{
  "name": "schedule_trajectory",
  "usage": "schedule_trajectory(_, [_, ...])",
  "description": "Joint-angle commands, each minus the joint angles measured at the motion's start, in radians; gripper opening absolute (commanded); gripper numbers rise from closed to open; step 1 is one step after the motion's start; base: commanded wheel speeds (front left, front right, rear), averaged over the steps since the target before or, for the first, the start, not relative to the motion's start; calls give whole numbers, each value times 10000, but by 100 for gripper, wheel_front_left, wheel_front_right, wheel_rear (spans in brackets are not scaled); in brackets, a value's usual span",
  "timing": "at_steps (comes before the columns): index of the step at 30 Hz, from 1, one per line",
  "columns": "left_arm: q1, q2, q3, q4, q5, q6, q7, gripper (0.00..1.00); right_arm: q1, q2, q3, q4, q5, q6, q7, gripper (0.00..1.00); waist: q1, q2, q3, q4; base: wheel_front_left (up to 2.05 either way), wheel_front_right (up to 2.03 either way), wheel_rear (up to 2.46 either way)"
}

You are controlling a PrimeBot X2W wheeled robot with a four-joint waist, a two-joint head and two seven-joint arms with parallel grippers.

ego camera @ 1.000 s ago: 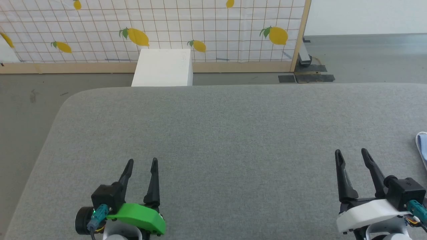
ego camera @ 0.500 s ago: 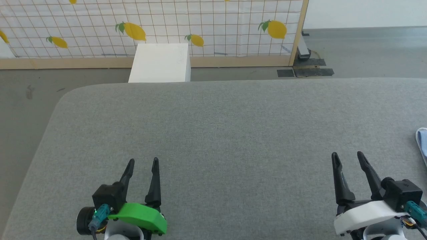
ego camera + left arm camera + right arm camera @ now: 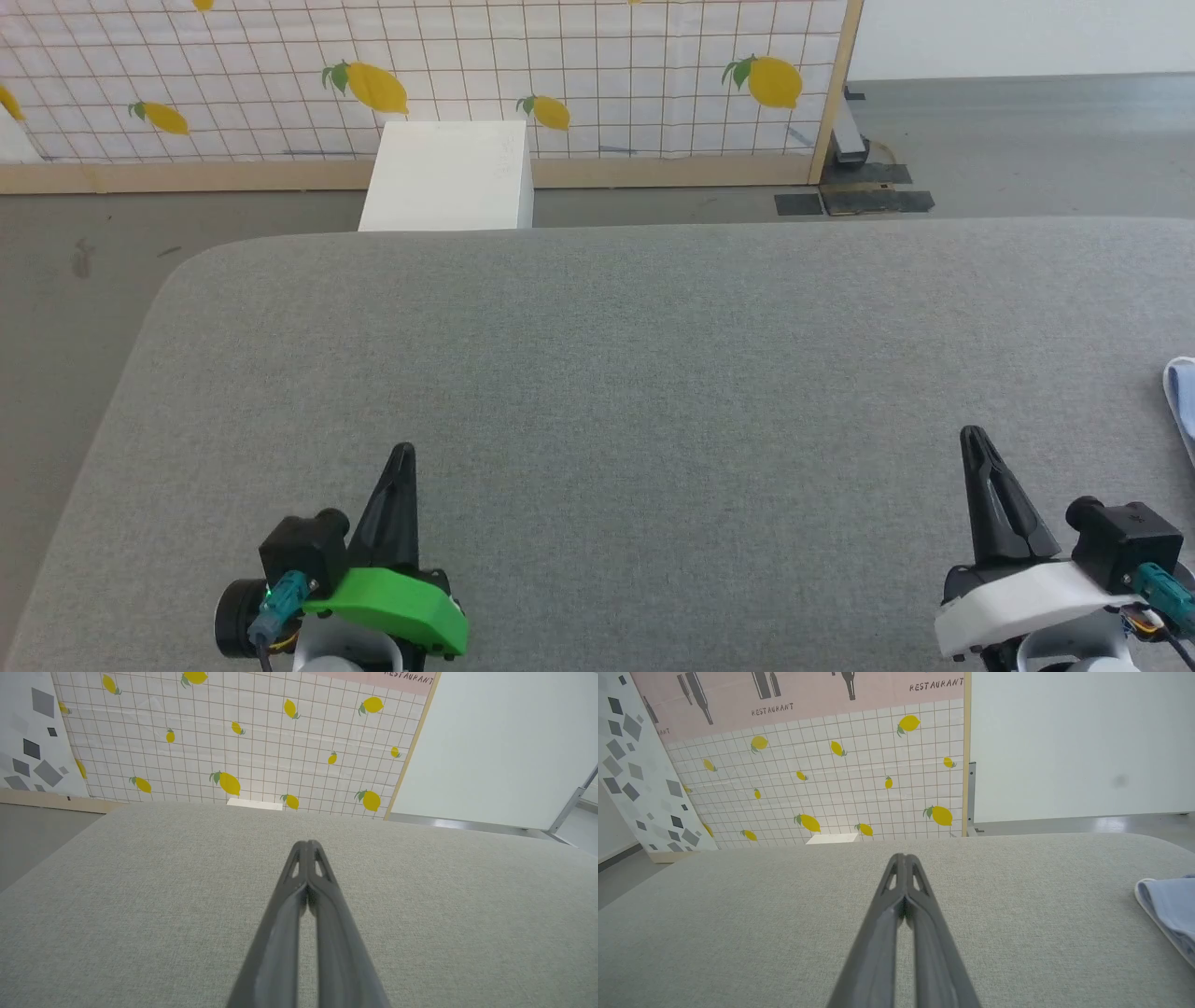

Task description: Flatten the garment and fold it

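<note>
The garment [image 3: 1181, 401], light blue with a pale rim, lies on the grey padded table [image 3: 616, 355], cut off by the right edge of the head view; its corner [image 3: 1167, 910] also shows in the right wrist view. My right gripper [image 3: 973, 437] hovers near the table's front right, shut and empty, left of the garment and apart from it. My left gripper [image 3: 402, 453] is at the front left, shut on nothing. Both gripper tips [image 3: 307, 843] [image 3: 904, 857] meet in the wrist views.
The table's rounded far-left corner [image 3: 201, 261] drops to grey floor. A white box [image 3: 450, 175] stands behind the far edge against a lemon-print panel [image 3: 560, 65] with a wooden frame. Dark floor plates [image 3: 854, 201] lie at the far right.
Both grippers have closed from open to shut, with nothing between the fingers. The camera tilted slightly between the first earlier frame and now. The garment has not moved.
</note>
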Motion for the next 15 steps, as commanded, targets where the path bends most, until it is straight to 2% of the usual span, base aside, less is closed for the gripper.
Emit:
schedule_trajectory(1, [1,0,4,-3,4,1,4,0,-1,0,1,-1,-2,0,2,0,1,0,0,0,0,0,0])
schedule_trajectory(15, [39,-5,117,-219,255,45,274,0,-51,3,60,-57,-174,-2,163,0,1,0,12,7,0,0,0])
